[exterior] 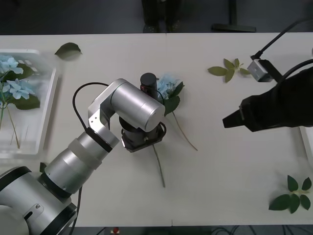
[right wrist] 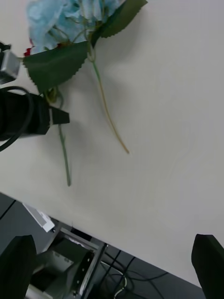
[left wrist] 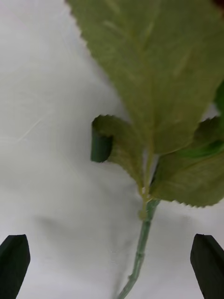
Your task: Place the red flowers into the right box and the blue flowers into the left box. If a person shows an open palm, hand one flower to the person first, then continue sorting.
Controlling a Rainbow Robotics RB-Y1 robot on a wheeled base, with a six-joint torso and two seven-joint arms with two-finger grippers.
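Green stem [left wrist: 140,252] and broad serrated leaves [left wrist: 154,84] are seen directly beneath the left gripper [left wrist: 112,261], whose black fingers [left wrist: 14,259] stand wide apart with the stem centred between them and nothing clamped. In the front view the left gripper [exterior: 143,138] is poised over the table [exterior: 234,176] near centre, above the stems of the last loose pair.

A blue flower [exterior: 167,87] lies at about 1 o'clock from that gripper, its stem [exterior: 185,131] trailing toward 5 o'clock. A red flower [right wrist: 29,51] is tucked against the blue head, mostly hidden; which flower owns the centred stem cannot be told with certainty.

The step in hand is judged to be the approach for a pick. A descent and a closing on the thin stem are called for next, with care that only one stem is taken.

The right gripper [exterior: 231,120] is held at 3 o'clock, well apart from the flowers, fingers [right wrist: 207,261] apart and unladen.

At 9 o'clock the left box [exterior: 49,98] already holds blue flowers [exterior: 14,88]. The right box [exterior: 307,144] is glimpsed at the far 3 o'clock edge. Loose sprigs [exterior: 229,68] lie toward 2 o'clock and 4 o'clock.

No brands, labels or legible writing are noted.
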